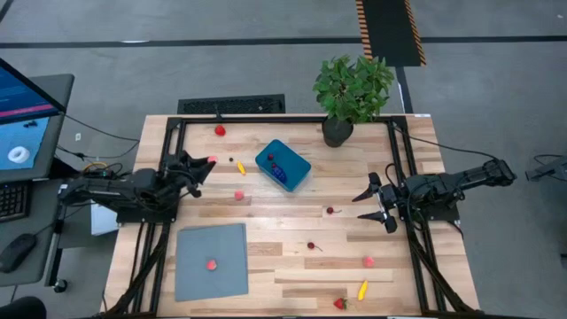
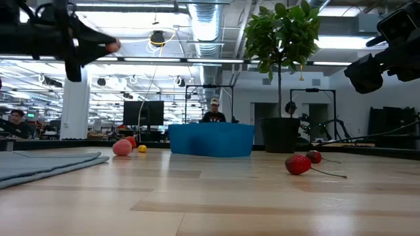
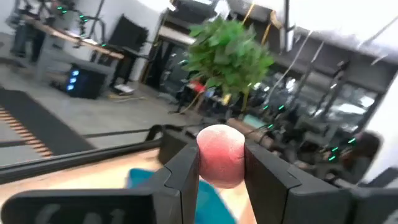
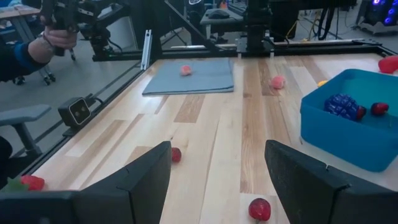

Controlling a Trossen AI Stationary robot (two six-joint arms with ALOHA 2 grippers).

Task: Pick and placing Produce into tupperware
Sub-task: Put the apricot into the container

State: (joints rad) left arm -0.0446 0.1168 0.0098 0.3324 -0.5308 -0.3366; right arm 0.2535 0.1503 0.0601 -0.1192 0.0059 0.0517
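Wooden planks of a bench [image 1: 292, 266] are being shown from above, with a grey floor around it, a potted plant [image 1: 352, 90] at the far edge and a flat grey sheet [image 1: 211, 260] near the front left.

Most of the task is judged to be outstanding. The teal tupperware [image 1: 283, 165] is sitting far of centre, and only a few pieces are being seen inside it: a dark blue-purple one [image 4: 341, 104] and two small red ones [image 4: 379, 108]. Many pieces of produce are lying loose: a red one [image 1: 220, 130] at the far edge, a yellow one [image 1: 240, 167] and a pink one [image 1: 239, 195] just left of the tupperware, a pink one [image 1: 212, 263] on the sheet, small dark red ones [image 1: 311, 246] mid-bench, and a pink one [image 1: 368, 260], a yellow one [image 1: 362, 289] and a strawberry [image 1: 339, 303] near the front right.

The left end effector [image 3: 221, 163] is being held above the bench, left of the tupperware, its fingers clenched on a pink round piece [image 3: 221, 155] squeezed between them.

The right end effector [image 4: 217, 180] is waiting at the right side, released, its fingers spread wide with nothing between them.
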